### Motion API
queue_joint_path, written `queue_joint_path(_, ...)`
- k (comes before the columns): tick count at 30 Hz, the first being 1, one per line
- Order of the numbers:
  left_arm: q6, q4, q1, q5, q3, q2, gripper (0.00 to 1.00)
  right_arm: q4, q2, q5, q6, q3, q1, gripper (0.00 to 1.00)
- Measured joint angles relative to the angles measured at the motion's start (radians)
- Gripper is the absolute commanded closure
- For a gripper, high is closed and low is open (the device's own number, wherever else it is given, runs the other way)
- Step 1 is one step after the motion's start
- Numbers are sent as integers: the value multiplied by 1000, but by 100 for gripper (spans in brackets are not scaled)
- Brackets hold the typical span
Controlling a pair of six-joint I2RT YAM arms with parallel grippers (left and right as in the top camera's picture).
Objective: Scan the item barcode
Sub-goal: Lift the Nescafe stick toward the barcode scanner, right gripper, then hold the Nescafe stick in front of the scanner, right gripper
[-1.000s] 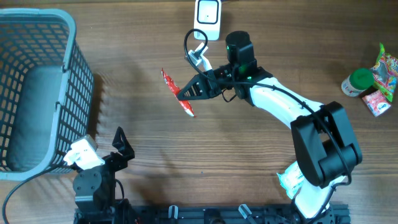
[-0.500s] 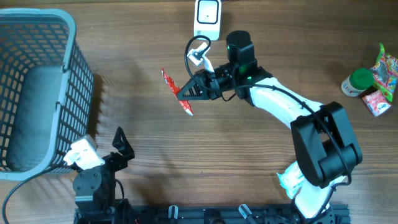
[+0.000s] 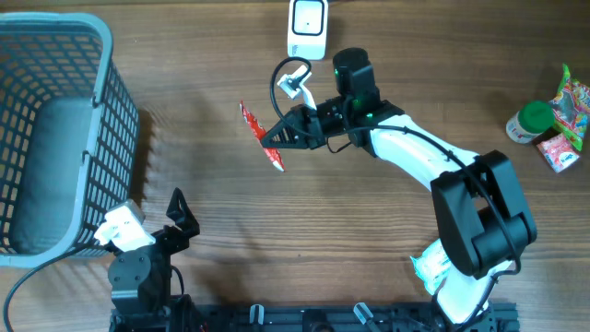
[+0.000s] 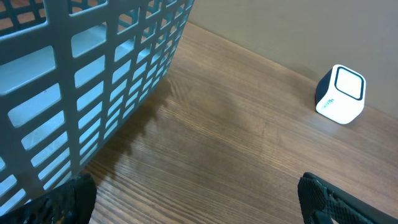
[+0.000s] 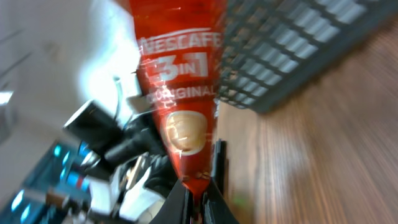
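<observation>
The right gripper (image 5: pixel 198 194) has its jaws pressed narrow partway along a red sachet (image 5: pixel 181 93), the two dark fingers (image 5: pixel 217 163) meeting on its body so that one end of the pack stands out from them toward the wrist camera. The face turned to that camera reads "Nescafé 3 in 1 Original" above a picture of a cup; no barcode shows on that side. From overhead the sachet (image 3: pixel 261 136) appears as a thin red strip seen almost edge-on, slanting from upper left to lower right, held at the tip of the right gripper (image 3: pixel 277 138) over the wooden table (image 3: pixel 369 231). It sits below and to the left of the white scanner (image 3: pixel 308 28), near it but apart from it, and between the scanner and the grey basket (image 3: pixel 124 138) at the table's left. The right arm (image 3: pixel 415 157) reaches in from the lower right. The left gripper (image 4: pixel 196 193) is parked by the basket's near corner with its jaws spread wide and nothing between them, only bare wood. At the far right edge stand a green-lidded bottle (image 3: pixel 530 120) and some bright packets (image 3: pixel 572 101), well apart from both grippers.
</observation>
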Motion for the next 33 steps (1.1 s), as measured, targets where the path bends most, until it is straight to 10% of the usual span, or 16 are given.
queue_joint_path(19, 0, 0, 0, 0, 0, 0, 0, -617, 5, 919, 20, 262, -19, 96)
queue_joint_path(33, 0, 0, 0, 0, 0, 0, 0, -650, 97, 1482, 32, 459, -19, 95)
